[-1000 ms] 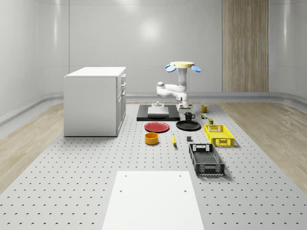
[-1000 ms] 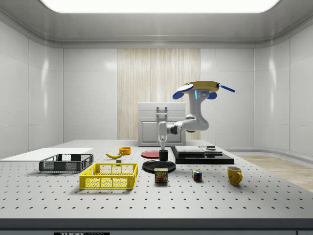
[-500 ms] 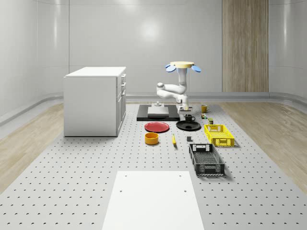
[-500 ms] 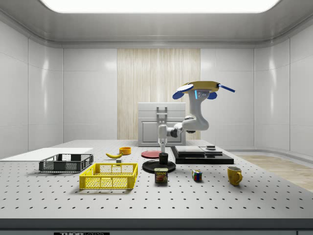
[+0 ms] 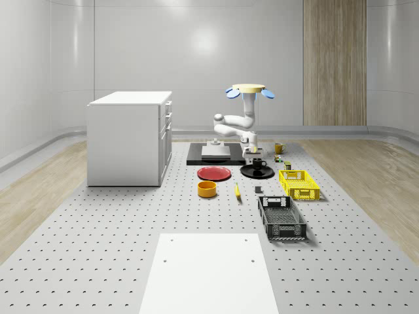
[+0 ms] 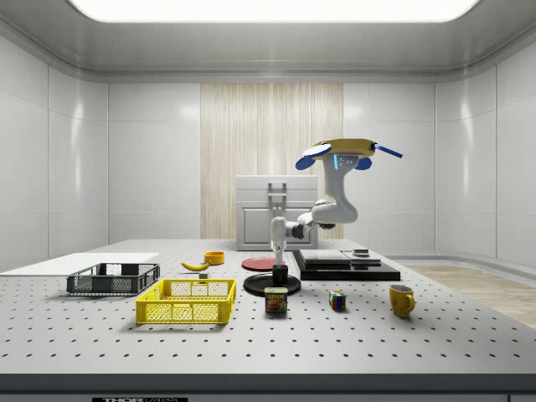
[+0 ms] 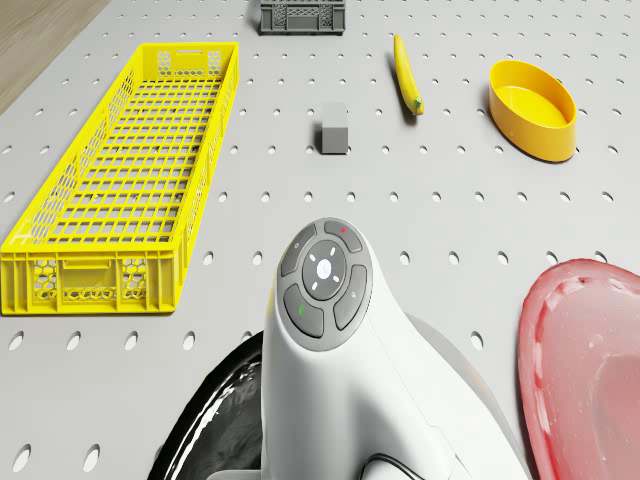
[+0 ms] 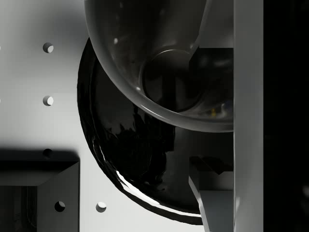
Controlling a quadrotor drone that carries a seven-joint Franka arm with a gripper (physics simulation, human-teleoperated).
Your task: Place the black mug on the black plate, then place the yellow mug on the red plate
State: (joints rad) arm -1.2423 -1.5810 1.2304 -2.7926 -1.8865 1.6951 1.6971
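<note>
Whole-scene view, left to right:
- We are seeing the white cabinet [image 5: 129,137] standing at the whole-scene view's left, on the perforated table [image 5: 98,248].
- The red plate [image 5: 214,173] is lying bare, with the yellow bowl [image 5: 207,189] just in front of it and the banana [image 5: 237,190] beside the bowl.
- The drone [image 5: 249,89] is hovering above the black platform [image 5: 196,157]. Its arm is reaching down and forward from there.
- The gripper [image 5: 252,156] is pointing straight down over the black plate [image 5: 268,173]. In the side view the gripper [image 6: 279,258] is sitting right on top of the black mug [image 6: 280,270].
- The black mug is standing upright on the black plate [image 6: 272,286], touching it. The wrist view is looking down into the mug [image 8: 159,72] with the plate [image 8: 120,159] under it.
- We are reading the gripper as open around the mug's rim.
- The yellow mug [image 5: 279,148] is standing on the table behind the black plate, toward the whole-scene view's right, well apart from the red plate.
- The yellow crate [image 5: 299,184] and the black crate [image 5: 281,218] are lying further right and nearer the camera.
</note>
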